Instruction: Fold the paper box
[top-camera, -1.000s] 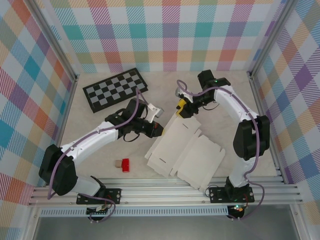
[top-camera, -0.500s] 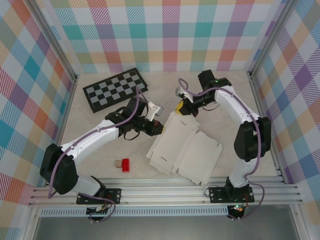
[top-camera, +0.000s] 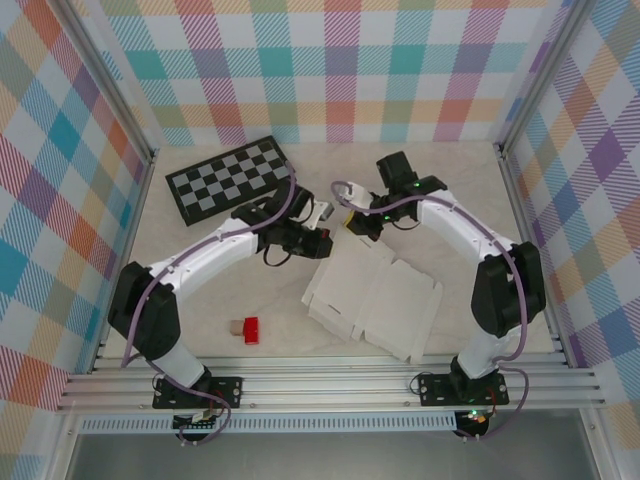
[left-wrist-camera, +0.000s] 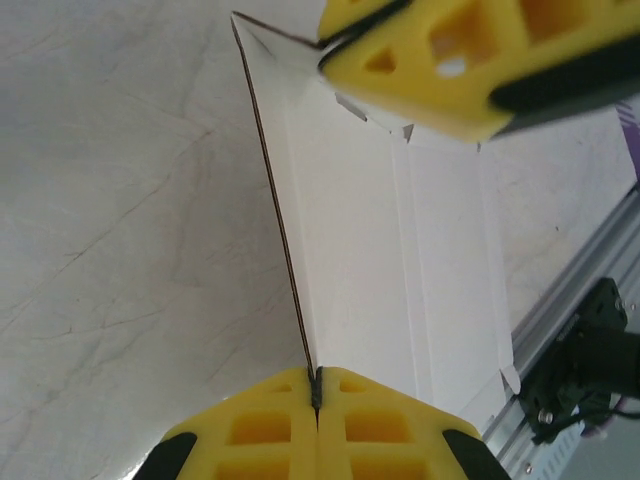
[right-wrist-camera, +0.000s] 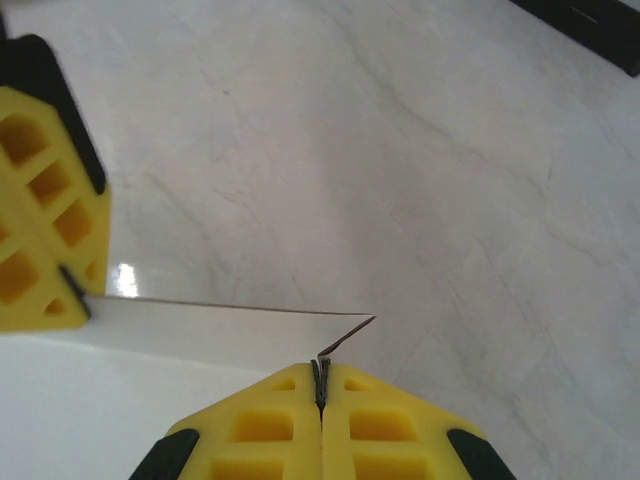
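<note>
The left gripper (left-wrist-camera: 317, 396) has its yellow fingers pressed flat together, with only the thin edge of the paper box (left-wrist-camera: 375, 260) nipped in the seam between them. The right gripper (right-wrist-camera: 321, 384) is closed just as tight on the short adjoining edge, round the corner. The pinched edge runs from the left gripper to a free corner, then turns sharply back to the right one, lifted off the table (left-wrist-camera: 110, 220), and the raised panel's long axis lies roughly along the line joining them. From there the white sheet slopes down and lies flat towards the arm bases. Both arms are equally near, so the fold likely needs them to swing the panel together.
</note>
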